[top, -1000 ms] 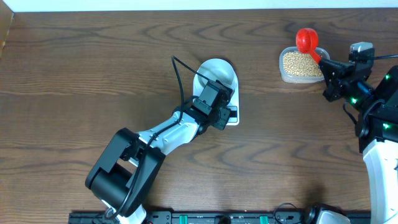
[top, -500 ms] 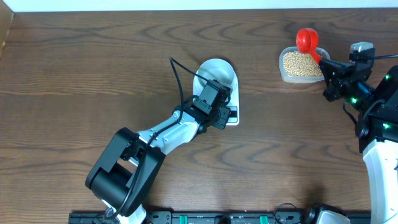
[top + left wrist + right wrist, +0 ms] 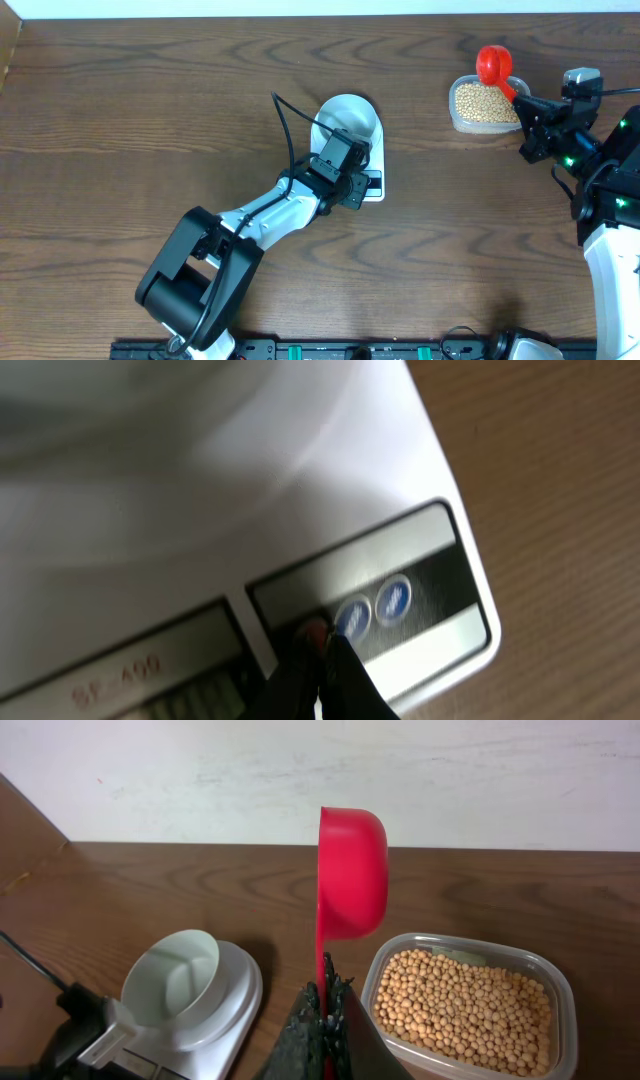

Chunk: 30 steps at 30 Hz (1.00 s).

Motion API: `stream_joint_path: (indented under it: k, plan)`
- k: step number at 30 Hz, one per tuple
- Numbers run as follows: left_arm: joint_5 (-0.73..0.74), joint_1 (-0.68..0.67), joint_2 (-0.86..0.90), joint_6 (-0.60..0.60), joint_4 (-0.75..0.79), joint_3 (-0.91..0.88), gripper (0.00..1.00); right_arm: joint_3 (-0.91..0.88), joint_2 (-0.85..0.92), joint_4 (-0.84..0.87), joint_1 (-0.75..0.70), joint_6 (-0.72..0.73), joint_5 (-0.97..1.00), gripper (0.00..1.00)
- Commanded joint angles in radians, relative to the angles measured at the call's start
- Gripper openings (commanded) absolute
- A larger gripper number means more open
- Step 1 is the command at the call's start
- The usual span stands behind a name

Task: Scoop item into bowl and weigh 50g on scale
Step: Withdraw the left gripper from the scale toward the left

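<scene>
The white scale (image 3: pixel 376 133) stands mid-table with the pale bowl (image 3: pixel 352 113) on it. No beans show in the bowl (image 3: pixel 172 978). My left gripper (image 3: pixel 360 185) is shut, its tips (image 3: pixel 318 645) pressed on the scale's dark front panel just left of two round blue buttons (image 3: pixel 352 617). Tan beans (image 3: pixel 483 103) fill a clear tub (image 3: pixel 560 982) at the back right. My right gripper (image 3: pixel 325 995) is shut on the handle of a red scoop (image 3: pixel 352 870), which is held upright and empty above the tub's left edge.
The left arm (image 3: pixel 260 215) lies diagonally from the front edge to the scale. The right arm (image 3: pixel 600 170) stands at the right edge. A white wall runs behind the table's far edge.
</scene>
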Motion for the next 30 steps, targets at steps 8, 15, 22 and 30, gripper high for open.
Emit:
stream_joint_path:
  k: [8,15,22,30]
  plan:
    - [-0.01,0.002,-0.267,-0.012,-0.121,-0.014,0.07,0.025,0.007,0.001,-0.004,0.013,0.0,0.01]
    - [-0.066,0.014,-0.375,0.116,-0.348,-0.014,0.07,0.025,0.007,0.013,-0.004,0.013,0.001,0.01]
    - [-0.119,0.084,-0.414,0.168,-0.473,-0.013,0.12,0.025,0.007,0.016,-0.004,0.013,0.001,0.01]
    - [-0.119,0.106,-0.412,0.168,-0.469,-0.014,0.99,0.025,0.007,0.051,-0.004,0.013,0.001,0.01]
